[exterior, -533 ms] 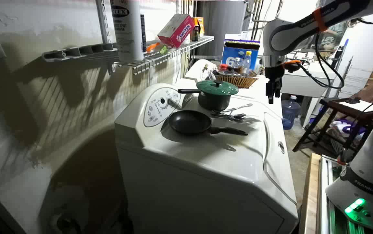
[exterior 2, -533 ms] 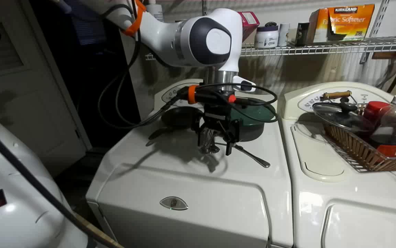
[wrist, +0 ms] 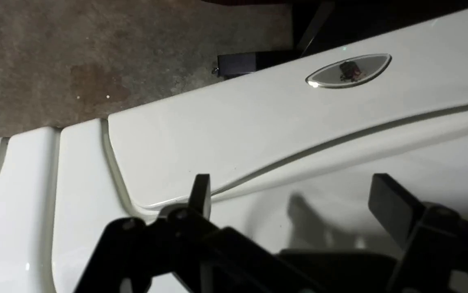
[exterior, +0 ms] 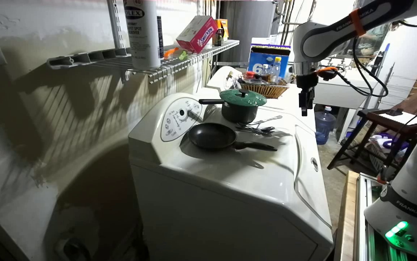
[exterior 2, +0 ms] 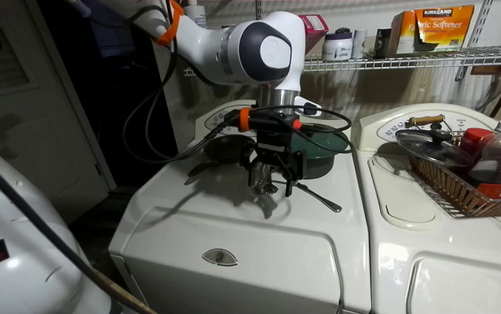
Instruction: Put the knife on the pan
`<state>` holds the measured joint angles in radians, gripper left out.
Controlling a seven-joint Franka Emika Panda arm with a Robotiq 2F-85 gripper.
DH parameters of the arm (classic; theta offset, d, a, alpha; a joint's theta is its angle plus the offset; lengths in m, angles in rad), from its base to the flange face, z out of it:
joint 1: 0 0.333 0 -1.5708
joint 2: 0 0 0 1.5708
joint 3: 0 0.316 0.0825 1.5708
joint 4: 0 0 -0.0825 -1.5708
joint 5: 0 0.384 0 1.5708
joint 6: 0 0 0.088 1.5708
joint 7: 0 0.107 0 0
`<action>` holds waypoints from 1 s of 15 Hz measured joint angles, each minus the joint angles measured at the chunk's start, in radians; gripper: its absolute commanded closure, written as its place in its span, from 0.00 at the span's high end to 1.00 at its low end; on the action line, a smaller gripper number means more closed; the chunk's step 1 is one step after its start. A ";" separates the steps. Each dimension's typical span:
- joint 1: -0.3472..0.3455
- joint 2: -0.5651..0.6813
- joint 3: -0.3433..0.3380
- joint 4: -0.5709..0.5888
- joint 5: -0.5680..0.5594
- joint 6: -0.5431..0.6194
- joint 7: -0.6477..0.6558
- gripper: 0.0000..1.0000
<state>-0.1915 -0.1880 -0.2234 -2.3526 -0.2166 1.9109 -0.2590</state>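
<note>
The black frying pan (exterior: pixel 212 136) lies on the white machine top, its handle pointing toward the front edge. In an exterior view the pan (exterior 2: pixel 228 147) is partly hidden by the arm. A pile of metal cutlery (exterior: pixel 257 129) lies beside it, in front of the pot. One utensil with a long silver handle (exterior 2: pixel 321 199) sticks out of the pile. I cannot tell which piece is the knife. My gripper (exterior 2: pixel 270 188) is open and empty, above the machine top near its front edge. In the wrist view the gripper (wrist: pixel 290 181) has only the white lid and shadows between its fingers.
A green-lidded pot (exterior: pixel 243 105) stands behind the cutlery. A wicker basket (exterior 2: pixel 455 187) with bottles and a glass lid stands on the neighbouring machine. A wire shelf (exterior: pixel 179 64) with boxes and a spray can runs along the wall.
My gripper has turned slightly; its fingers now line up in an exterior view. The pan, pot and cutlery have not moved.
</note>
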 measured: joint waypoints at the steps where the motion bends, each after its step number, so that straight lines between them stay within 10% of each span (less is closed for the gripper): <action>1: 0.003 0.001 0.002 0.001 -0.011 -0.008 -0.039 1.00; 15: 0.024 0.072 -0.008 0.197 -0.184 0.011 -0.645 1.00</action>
<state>-0.1676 -0.1162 -0.2309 -2.1551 -0.4003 1.9220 -0.9037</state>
